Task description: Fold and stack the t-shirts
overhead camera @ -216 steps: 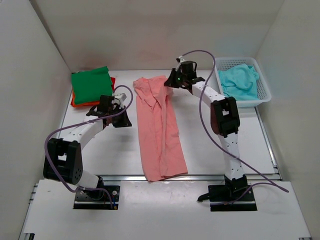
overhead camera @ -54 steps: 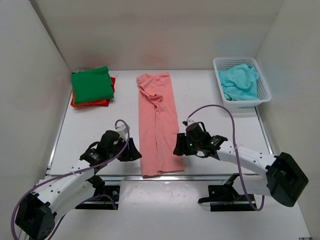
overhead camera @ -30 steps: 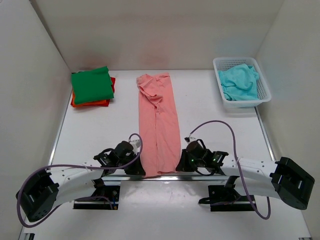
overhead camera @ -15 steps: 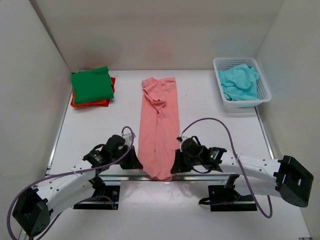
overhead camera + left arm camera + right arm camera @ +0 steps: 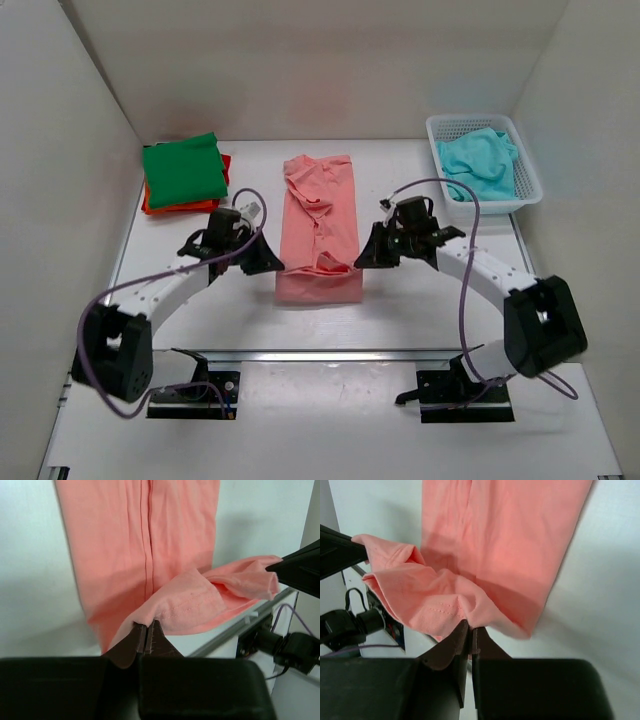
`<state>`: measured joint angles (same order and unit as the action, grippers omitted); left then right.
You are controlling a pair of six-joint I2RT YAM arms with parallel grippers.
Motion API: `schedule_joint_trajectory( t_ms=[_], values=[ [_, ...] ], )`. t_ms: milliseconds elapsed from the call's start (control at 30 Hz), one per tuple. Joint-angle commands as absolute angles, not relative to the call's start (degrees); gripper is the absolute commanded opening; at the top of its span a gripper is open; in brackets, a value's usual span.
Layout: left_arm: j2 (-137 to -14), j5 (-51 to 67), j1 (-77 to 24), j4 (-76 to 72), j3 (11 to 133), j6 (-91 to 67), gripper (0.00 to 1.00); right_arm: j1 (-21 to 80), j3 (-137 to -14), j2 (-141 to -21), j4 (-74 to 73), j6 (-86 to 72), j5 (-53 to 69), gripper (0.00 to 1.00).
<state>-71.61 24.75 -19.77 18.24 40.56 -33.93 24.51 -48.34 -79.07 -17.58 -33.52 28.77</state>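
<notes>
The white table (image 5: 200, 300) carries everything, and the salmon pink t-shirt (image 5: 320, 215) lies on its middle as a long narrow strip. The collar end of this shirt is at the far side. The near part is doubled back over the lower part, so the strip ends in a soft fold toward the arm bases. The hem is held above the cloth at its two corners and sags a little between them.

Far to the right of the salmon pink t-shirt, close to the back wall, stands the white mesh basket (image 5: 530, 185). The turquoise t-shirt (image 5: 478, 165) lies crumpled inside it.

Far to the left of the salmon pink t-shirt, also near the back, the green t-shirt (image 5: 182, 170) lies folded on top of the orange-red t-shirt (image 5: 185, 207). Only a thin edge of the orange-red one shows under it.

The left gripper (image 5: 147, 630) is at the left hem corner of the salmon pink t-shirt, its fingers pressed together on the cloth. The right gripper (image 5: 470, 628) is at the right hem corner and pinches the cloth in the same way.
</notes>
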Motion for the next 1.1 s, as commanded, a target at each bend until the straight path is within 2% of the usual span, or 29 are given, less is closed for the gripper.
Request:
schedule_joint_trajectory(
  t_ms=[0,133,167,200,267,300,333,400,433,467,500,567,633,700,800,867,933,1067],
  values=[
    [-79.0,26.8,-17.6,11.5,46.6,-32.0,0.0,21.4,-55.8,-85.6,-17.1,-26.9,33.0,0.0],
    [-90.1,26.6,-15.3,6.9,52.8,-32.4,0.0,18.6,-64.2,-96.8,-16.2,-24.1,34.9,0.01],
    [-91.4,26.4,-14.6,3.8,53.7,-32.6,0.07,18.2,-66.9,-99.9,-15.9,-23.9,35.1,0.03],
    [-93.1,26.2,-14.2,2.6,53.6,-33.2,0.21,17.5,-68.1,-101.1,-15.5,-23.9,34.2,0.1],
    [-94.9,25.0,-12.4,-3.7,54.2,-36.3,0.16,16.7,-70.7,-104.8,-13.7,-23.9,32.6,0.22],
    [-95.7,25.0,-11.9,-5.5,53.7,-37.2,0.2,15.9,-71.0,-104.9,-11.2,-24.6,30.6,0.23],
    [-95.8,25.6,-10.8,-10.3,52.4,-39.5,0.3,15.5,-70.3,-104.2,-8.1,-25.1,28.9,0.24],
    [-93.3,23.8,-9.8,-20.1,46.8,-43.3,0.4,14.9,-65.9,-101.8,-2.9,-27.6,24.7,0.38],
    [-91.4,22.9,-9.7,-21.3,45.4,-44.4,0.53,14.7,-64.8,-100.6,-0.4,-28.6,23.2,0.44],
    [-89.2,22.5,-10.0,-23.2,43.0,-44.2,0.58,14.6,-62.7,-98.9,1.6,-30.3,23.0,0.45],
    [-86.9,22.0,-10.5,-23.6,41.1,-43.3,0.55,14.8,-59.7,-97.1,2.5,-32.0,22.9,0.46],
    [-84.1,22.0,-11.6,-21.5,39.2,-42.1,0.58,16.6,-55.7,-93.5,3.6,-32.9,20.0,0.45],
    [-81.3,22.6,-13.5,-18.0,35.5,-41.0,0.5,18.9,-49.2,-88.4,3.3,-33.5,17.1,0.44],
    [-76.7,20.9,-15.7,-14.1,32.1,-38.5,0.47,22.7,-44.0,-84.7,3.9,-35.8,14.4,0.44],
    [-68.9,13.4,-20.5,-9.4,24.6,-38.1,0.57,27.4,-35.7,-77.9,4.8,-40.6,9.6,0.44],
    [-63.1,6.4,-24.3,-7.5,19.4,-39.7,0.54,30.9,-31.5,-74.1,6.0,-44.2,6.2,0.44],
    [-57.1,0.2,-28.1,-9.6,12.7,-45.0,0.55,33.9,-26.5,-71.0,6.9,-47.8,2.4,0.49],
    [-51.8,-2.9,-27.9,-14.4,6.7,-47.7,0.53,35.6,-23.5,-71.5,10.1,-50.8,2.6,0.51]
  ],
)
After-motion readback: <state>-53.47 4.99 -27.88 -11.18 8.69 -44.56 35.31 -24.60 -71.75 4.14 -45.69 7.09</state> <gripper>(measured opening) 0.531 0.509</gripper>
